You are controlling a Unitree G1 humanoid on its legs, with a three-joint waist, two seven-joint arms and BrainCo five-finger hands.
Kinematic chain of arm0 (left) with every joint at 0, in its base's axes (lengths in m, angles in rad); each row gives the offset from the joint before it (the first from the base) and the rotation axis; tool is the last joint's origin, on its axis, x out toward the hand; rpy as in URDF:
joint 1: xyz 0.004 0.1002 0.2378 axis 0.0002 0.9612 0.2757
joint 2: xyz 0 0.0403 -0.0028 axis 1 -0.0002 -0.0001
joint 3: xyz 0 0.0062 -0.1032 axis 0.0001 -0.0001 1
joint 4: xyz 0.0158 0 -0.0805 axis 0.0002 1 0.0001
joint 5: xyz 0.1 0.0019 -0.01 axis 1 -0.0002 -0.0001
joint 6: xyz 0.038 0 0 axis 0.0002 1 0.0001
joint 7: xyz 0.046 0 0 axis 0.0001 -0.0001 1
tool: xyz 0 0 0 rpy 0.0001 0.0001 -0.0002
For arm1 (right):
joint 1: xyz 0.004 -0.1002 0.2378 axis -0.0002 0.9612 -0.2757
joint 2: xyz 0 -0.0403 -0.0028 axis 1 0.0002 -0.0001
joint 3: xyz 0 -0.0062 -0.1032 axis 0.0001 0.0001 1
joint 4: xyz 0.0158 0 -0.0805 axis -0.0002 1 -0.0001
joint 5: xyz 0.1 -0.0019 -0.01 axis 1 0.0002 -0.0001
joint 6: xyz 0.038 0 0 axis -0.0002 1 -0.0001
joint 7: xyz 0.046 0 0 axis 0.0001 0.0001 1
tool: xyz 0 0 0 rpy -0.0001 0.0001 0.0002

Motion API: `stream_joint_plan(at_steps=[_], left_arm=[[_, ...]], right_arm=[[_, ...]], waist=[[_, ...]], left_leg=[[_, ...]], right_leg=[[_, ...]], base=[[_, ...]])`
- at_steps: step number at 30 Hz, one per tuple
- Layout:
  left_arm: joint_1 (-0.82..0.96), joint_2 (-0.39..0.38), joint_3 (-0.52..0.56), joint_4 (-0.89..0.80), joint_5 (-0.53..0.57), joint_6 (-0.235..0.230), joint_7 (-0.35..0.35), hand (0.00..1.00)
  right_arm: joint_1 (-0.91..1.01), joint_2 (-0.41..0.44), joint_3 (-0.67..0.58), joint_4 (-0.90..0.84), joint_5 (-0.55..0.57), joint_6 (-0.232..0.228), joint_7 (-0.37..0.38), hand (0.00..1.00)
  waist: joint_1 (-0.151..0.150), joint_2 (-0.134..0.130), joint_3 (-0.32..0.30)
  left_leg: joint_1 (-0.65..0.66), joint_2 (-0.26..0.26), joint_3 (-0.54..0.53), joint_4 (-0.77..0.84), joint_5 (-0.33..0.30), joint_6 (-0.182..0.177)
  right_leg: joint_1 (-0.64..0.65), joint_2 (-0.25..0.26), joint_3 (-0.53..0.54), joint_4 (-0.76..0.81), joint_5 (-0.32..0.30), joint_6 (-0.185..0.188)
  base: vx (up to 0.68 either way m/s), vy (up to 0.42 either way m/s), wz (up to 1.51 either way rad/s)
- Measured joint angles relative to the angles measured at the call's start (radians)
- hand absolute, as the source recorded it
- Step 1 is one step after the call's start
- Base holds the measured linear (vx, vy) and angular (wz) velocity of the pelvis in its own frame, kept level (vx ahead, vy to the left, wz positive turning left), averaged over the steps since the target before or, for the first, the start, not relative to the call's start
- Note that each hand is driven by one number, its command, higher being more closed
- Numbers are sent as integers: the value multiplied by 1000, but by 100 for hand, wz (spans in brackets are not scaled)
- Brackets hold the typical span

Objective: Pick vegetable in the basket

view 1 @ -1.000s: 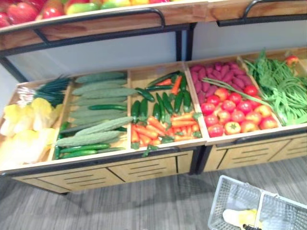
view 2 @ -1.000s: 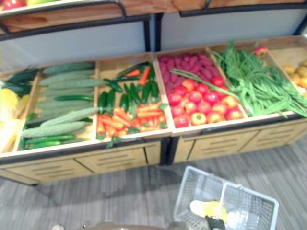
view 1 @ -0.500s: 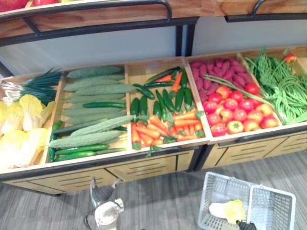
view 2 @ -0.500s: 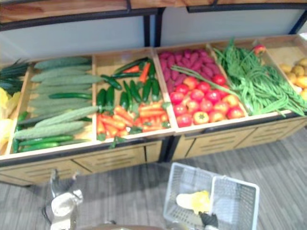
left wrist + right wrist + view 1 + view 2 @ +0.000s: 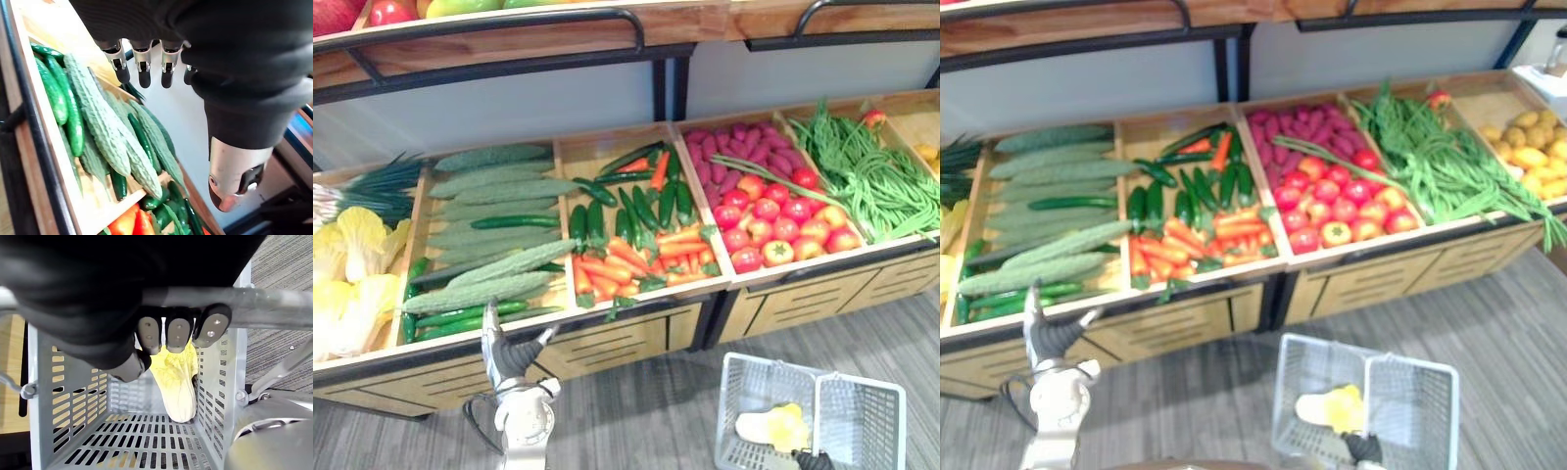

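1 yellow cabbage (image 5: 176, 382) inside basket (image 5: 73, 396), below right robot hand (image 5: 178, 330) clenched round handle (image 5: 274, 308); left robot hand (image 5: 509, 357) released.

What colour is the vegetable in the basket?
The vegetable is pale yellow; clearest in right wrist view.

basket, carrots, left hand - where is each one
basket (image 5: 860, 423), left eye view, its right wall
carrots (image 5: 683, 247), left eye view, middle of the pile
left hand (image 5: 507, 355), left eye view, its dark cover

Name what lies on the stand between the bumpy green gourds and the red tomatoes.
A wooden bin of orange carrots and dark green vegetables separates the gourds from the tomatoes, clear in both eye views.
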Motion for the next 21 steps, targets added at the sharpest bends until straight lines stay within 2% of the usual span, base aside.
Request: stream_joint_plan(at_steps=[4,11,14,21], left_arm=[[-17,34,-35,-9,10,-5,-16,0],[-154,200,-85,63,69,6,-81,0],[-226,275,-125,145,89,22,-116,0],[-364,315,-211,233,132,59,-158,0]], right_arm=[[-6,-7,0,1,0,1,0,100],[-37,-29,7,8,-4,6,5,100],[-41,-37,17,6,-5,5,8,100],[-61,-62,39,-16,-5,8,9,100]], waist=[[-22,10,-7],[-28,12,-8],[-51,13,-7],[-57,32,4]], left_leg=[[4,-1,-1,-4,0,0],[8,-3,24,-6,0,0],[6,-4,28,-6,-1,0],[-23,-6,67,-8,-1,-1]], right_leg=[[-2,3,15,-1,1,-2],[-36,9,72,-2,12,-18],[-45,9,81,-2,13,-16],[-98,16,123,-17,40,-14]], base=[[35,6,-6],[-1,6,-21],[-17,2,-4],[-25,4,-18]])
